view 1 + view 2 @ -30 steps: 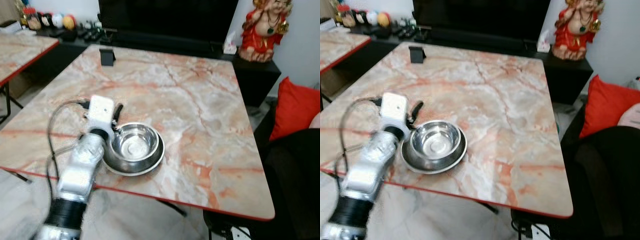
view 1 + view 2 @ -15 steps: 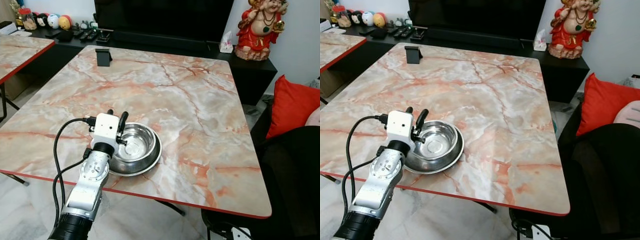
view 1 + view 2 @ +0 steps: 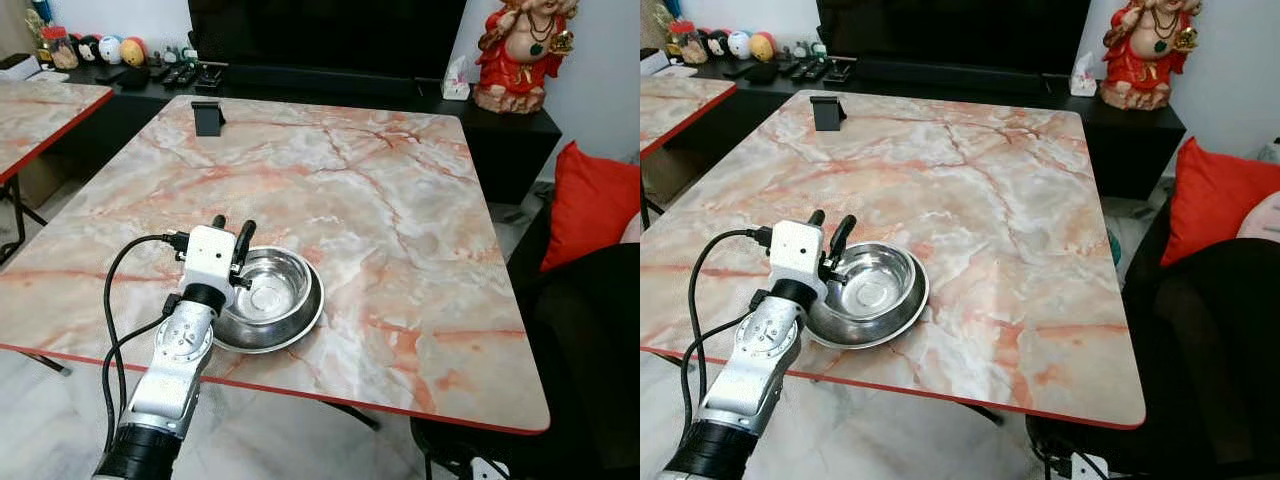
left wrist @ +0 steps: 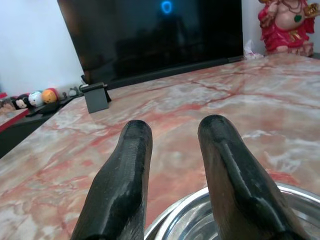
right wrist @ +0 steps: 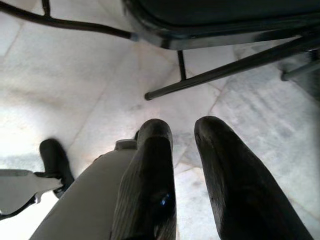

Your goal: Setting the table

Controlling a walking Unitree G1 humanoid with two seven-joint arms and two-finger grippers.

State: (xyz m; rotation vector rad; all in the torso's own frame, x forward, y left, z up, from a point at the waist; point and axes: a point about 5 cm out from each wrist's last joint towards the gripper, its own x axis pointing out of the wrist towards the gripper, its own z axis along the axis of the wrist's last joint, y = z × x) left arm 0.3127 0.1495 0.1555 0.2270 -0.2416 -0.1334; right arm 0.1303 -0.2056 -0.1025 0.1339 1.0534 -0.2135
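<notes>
The left end effector is seen parted at the steel bowl's rim, lower left of the worktop; contact is hidden. The right end effector is parted, floorward.

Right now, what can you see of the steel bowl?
The bowl is shiny steel, round, upright and empty, sitting inside a wider steel plate near the table's near-left edge. The left gripper is at its left rim, jaws slightly apart, one finger over the rim; contact is unclear.
</notes>
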